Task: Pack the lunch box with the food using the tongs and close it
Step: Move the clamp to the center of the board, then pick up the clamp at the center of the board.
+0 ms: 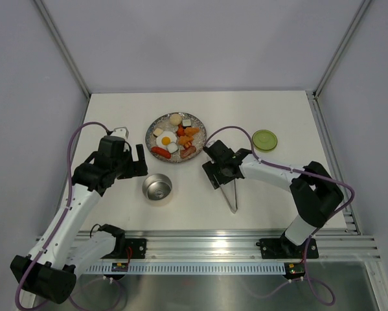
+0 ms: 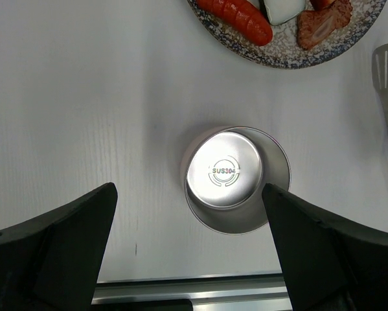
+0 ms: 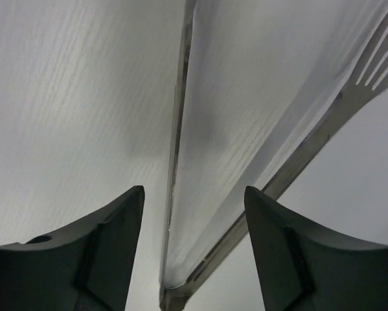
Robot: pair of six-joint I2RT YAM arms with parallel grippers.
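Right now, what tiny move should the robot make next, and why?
Probably the right hand should lower a little and close on the tongs. They lie flat on the table between its open fingers, while the lunch box is empty and the food all sits on the plate.

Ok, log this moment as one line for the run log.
left gripper: open, by empty lunch box | right gripper: open, straddling tongs | food: on plate | lid: off, on table

Speckled grey plate [image 2: 271, 57], shiny steel lunch box [image 1: 157, 188], light-green lid [image 1: 264, 139], silver tongs [image 1: 232, 194], white table [image 1: 116, 110].
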